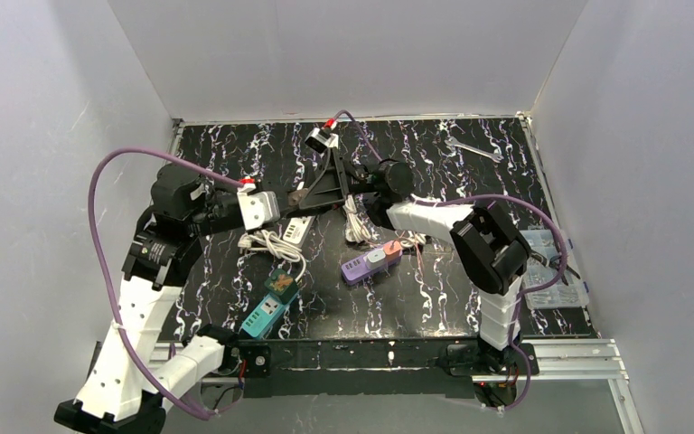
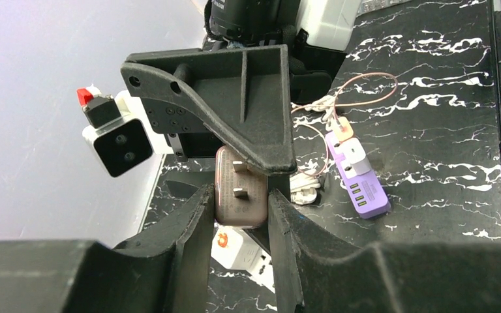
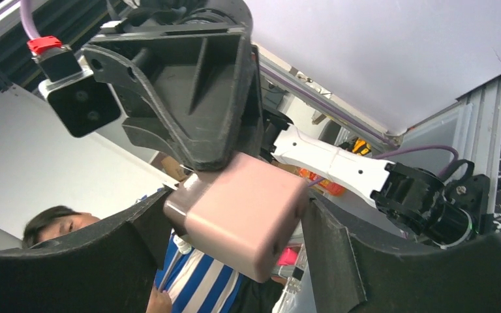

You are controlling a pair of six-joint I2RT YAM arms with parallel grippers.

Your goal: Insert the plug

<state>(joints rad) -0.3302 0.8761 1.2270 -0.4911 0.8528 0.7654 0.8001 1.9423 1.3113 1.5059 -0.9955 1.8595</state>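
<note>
One pink plug (image 2: 238, 189) sits clamped in left jaws; right jaws' hold unclear.

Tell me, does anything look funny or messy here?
Yes. The pink plug is up in the air, pinched by the left gripper, with the right gripper around it too. A white cable lies bunched in loops on the table.
</note>
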